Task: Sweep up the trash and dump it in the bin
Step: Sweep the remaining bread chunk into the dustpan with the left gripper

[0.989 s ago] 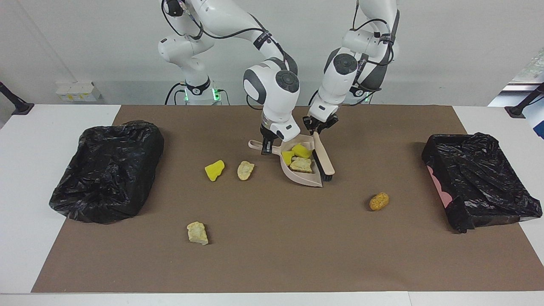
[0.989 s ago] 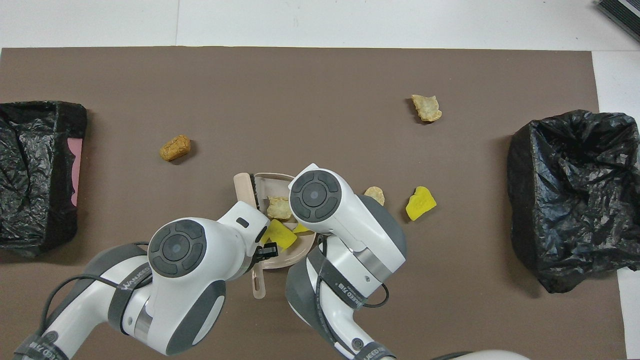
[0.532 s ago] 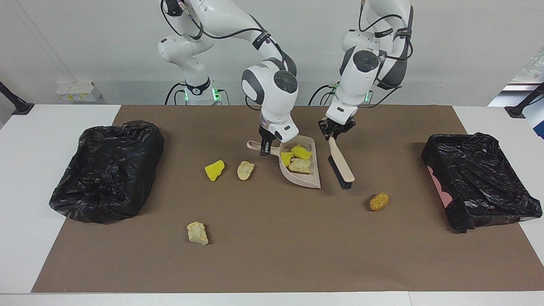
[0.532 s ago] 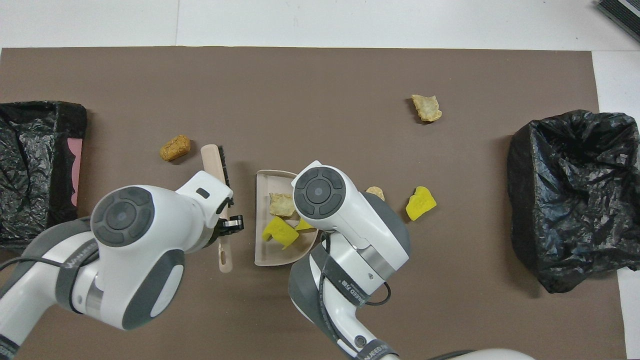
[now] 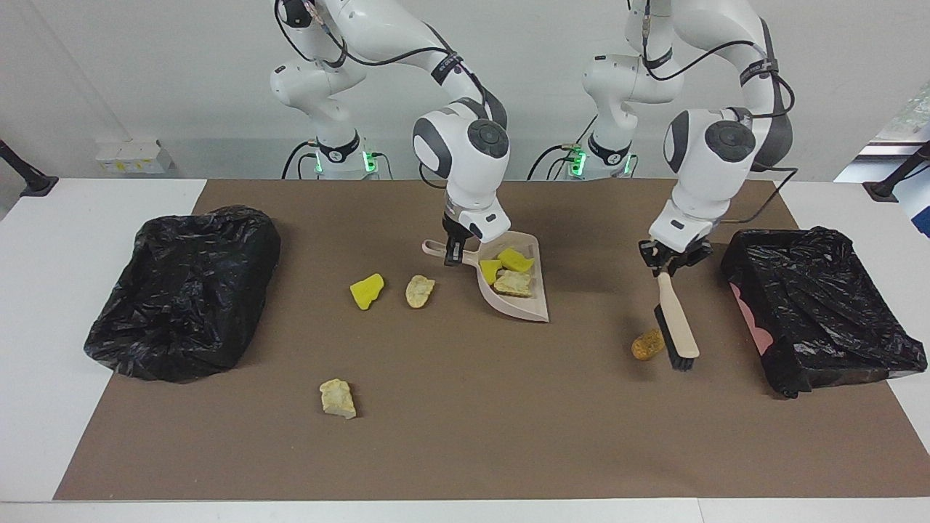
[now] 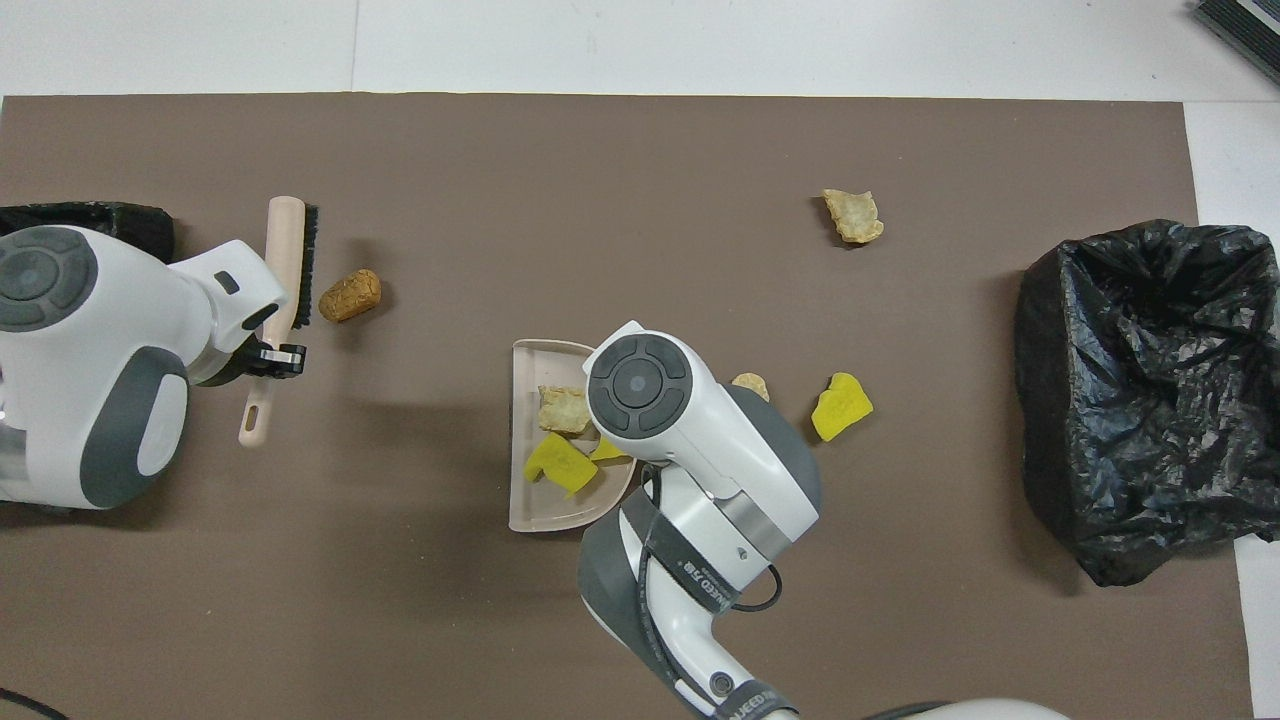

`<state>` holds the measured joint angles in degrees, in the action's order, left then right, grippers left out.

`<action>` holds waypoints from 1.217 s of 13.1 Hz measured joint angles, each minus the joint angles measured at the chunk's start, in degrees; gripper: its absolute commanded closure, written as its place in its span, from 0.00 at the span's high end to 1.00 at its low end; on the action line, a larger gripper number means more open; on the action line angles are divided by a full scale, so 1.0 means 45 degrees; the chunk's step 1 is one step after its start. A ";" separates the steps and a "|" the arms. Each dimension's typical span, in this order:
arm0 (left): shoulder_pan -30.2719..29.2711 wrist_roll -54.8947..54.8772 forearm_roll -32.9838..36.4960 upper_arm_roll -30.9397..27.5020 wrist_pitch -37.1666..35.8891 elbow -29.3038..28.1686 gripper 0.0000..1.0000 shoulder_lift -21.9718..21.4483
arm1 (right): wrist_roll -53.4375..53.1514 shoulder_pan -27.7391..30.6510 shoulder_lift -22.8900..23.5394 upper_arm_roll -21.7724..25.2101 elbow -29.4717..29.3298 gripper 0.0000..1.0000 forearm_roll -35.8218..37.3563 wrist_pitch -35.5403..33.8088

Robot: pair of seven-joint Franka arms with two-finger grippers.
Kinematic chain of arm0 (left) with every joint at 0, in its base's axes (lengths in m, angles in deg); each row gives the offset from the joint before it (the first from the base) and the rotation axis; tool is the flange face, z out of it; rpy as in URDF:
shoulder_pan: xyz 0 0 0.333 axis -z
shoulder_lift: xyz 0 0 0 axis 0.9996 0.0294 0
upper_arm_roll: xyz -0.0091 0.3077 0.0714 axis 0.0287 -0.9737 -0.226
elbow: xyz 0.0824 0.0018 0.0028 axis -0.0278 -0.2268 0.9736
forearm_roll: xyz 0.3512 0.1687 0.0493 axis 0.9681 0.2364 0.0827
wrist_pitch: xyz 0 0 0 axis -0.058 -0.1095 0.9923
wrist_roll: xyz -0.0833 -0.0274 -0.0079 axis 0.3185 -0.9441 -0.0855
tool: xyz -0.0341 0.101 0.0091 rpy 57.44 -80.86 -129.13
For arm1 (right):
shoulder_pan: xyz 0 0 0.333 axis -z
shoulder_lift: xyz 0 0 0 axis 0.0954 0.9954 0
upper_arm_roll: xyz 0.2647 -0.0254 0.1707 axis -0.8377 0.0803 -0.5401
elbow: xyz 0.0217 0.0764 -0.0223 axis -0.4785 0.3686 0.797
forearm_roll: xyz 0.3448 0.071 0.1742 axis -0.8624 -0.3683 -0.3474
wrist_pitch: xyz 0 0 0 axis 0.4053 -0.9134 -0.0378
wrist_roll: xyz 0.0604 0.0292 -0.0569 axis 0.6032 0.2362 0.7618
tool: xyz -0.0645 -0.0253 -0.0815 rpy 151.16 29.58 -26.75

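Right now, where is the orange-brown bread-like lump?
The orange-brown bread-like lump lies on the brown mat toward the left arm's end of the table, right beside the bristles of the beige brush, which the left claw holds.

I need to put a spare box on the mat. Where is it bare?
Bare: the mat edge farthest from the robots, and the stretch between the dustpan and the orange-brown lump. Crowded: around the dustpan and beside the brush.
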<state>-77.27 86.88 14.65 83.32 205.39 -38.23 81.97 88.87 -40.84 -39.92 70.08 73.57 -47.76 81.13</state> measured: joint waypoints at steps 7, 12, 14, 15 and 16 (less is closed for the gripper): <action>-0.0382 -0.3159 0.0527 0.0322 -0.0042 0.0061 0.00 0.1249 | 0.0000 0.0000 0.0000 0.0000 0.0008 0.00 0.0000 0.0000; 0.1536 -0.3173 -0.0776 0.0507 -0.0151 -0.1254 0.00 0.0326 | 0.0000 0.0122 0.0000 0.0008 0.0015 0.00 0.0000 0.0000; 0.2543 -0.2970 -0.1005 0.0528 -0.0272 -0.1682 0.00 -0.0022 | 0.0000 0.0212 0.0000 0.0013 0.0020 0.00 0.0000 0.0000; 0.3040 -0.2662 -0.1193 0.0533 -0.0361 -0.1877 0.00 -0.0198 | 0.0000 0.0273 0.0000 0.0013 0.0032 0.00 -0.0001 0.0000; 0.3441 -0.2295 -0.1491 0.0536 -0.0394 -0.2009 0.00 -0.0337 | 0.0000 0.0383 0.0000 0.0017 0.0052 0.00 -0.0002 0.0000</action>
<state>-61.78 76.56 7.94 85.73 203.61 -47.27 80.45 88.87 -39.12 -39.92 70.16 73.81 -47.77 81.13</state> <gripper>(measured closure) 0.736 0.678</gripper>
